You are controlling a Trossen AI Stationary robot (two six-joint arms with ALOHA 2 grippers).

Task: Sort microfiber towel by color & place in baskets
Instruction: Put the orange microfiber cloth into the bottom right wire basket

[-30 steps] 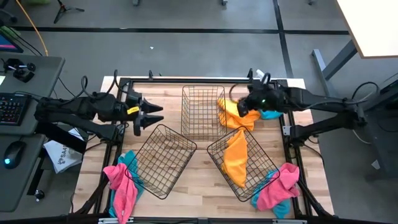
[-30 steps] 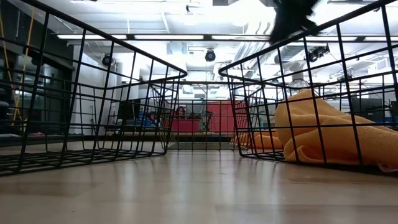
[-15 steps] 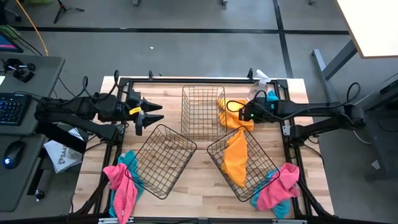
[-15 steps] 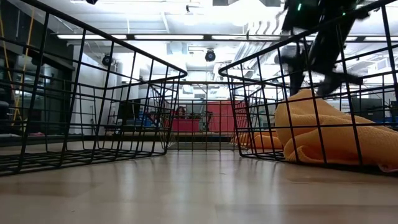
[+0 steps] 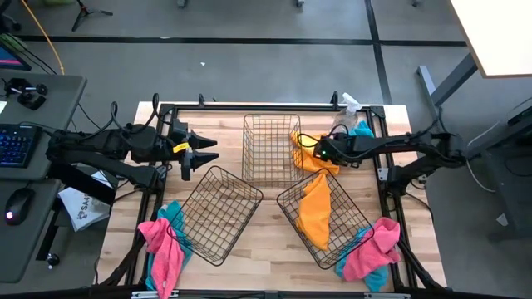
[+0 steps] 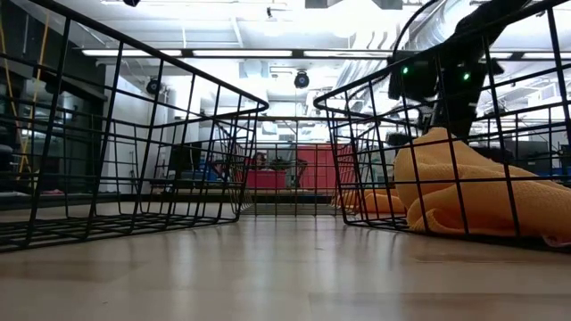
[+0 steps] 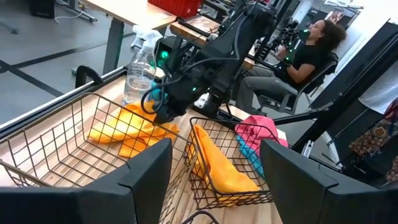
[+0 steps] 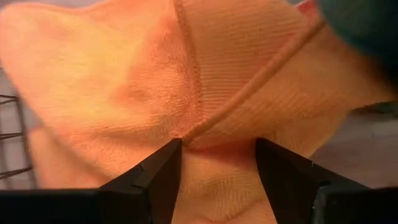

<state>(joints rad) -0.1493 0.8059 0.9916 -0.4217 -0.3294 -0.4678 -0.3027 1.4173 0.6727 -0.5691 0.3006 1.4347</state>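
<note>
Wooden table [image 5: 274, 253] with three baskets: the right end effector [image 5: 317, 152] had dropped, fingers spread around a loose yellow-orange towel [image 5: 313, 158], ready to grasp; left end effector [image 5: 213, 152] waited open.

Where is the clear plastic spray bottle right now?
High view: the clear plastic spray bottle stands at the table's far right corner, beside a turquoise cloth.

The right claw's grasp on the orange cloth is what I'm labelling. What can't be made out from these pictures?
- High view: the right claw tips, too small and dark over the loose orange microfiber towel.
- Low view: black wire-mesh basket bars and the heaped orange towel inside it hide the claw.
- Right wrist view: towel fills the frame; fingers straddle a fold, closure unclear.
- Turquoise cloth: partly under the arm.
</note>
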